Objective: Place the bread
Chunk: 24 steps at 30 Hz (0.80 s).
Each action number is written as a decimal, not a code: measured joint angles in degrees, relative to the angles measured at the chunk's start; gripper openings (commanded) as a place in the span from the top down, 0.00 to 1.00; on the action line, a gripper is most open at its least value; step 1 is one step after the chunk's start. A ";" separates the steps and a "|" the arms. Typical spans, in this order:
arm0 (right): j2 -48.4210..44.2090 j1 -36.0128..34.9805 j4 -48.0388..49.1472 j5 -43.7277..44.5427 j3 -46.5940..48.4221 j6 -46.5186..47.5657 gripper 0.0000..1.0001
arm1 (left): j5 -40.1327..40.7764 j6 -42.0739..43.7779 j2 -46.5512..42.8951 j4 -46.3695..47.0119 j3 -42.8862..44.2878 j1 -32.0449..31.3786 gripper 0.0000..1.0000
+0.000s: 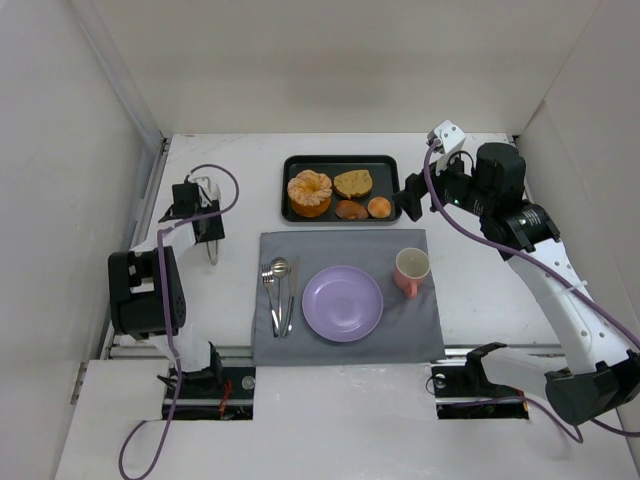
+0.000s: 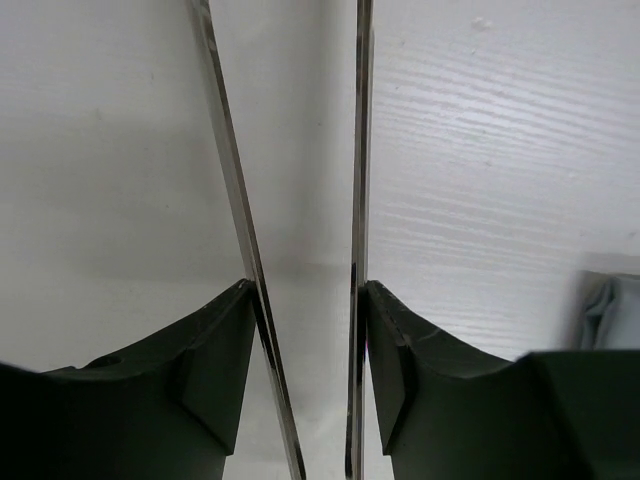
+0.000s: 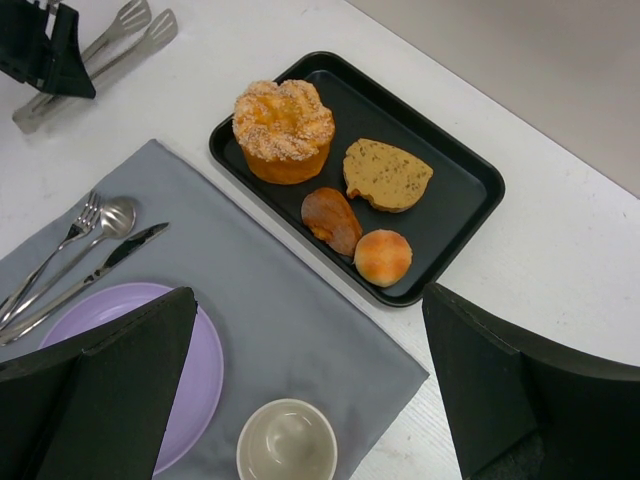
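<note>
White tabletop (image 1: 470, 300): left gripper (image 2: 308, 290) clamps steel tongs (image 2: 232, 200), right gripper (image 3: 310, 295) gapes; glazed orange ring bread (image 3: 284, 128) sits in black tray.

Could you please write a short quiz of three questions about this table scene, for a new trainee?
1. True or false: the bread lies on the purple plate.
2. Which thing stands between the fingers of the left gripper?
A) a spoon
B) the metal tongs
C) the pink cup
3. How many pieces of food lie in the black tray?

Key
1. False: the bread is in the black tray, and the purple plate has nothing on it.
2. B
3. Four
</note>
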<state>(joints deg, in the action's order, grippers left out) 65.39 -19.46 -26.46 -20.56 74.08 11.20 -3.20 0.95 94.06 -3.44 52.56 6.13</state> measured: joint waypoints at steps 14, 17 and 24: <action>0.00 0.00 0.07 0.00 0.00 0.00 0.00 | -3.06 -2.32 -15.30 -1.44 0.24 -2.97 0.58; 0.00 0.00 0.09 0.00 0.00 0.00 0.00 | -4.39 -2.75 -17.86 -2.99 1.57 -4.59 0.58; 0.00 0.00 0.11 0.26 0.00 0.00 0.00 | -9.64 -3.65 -20.72 -7.74 10.56 -8.83 0.57</action>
<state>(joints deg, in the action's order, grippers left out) 65.39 -19.46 -26.35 -20.29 74.08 11.20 -12.84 -2.70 73.34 -11.18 63.11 -2.70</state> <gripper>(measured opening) 0.998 0.427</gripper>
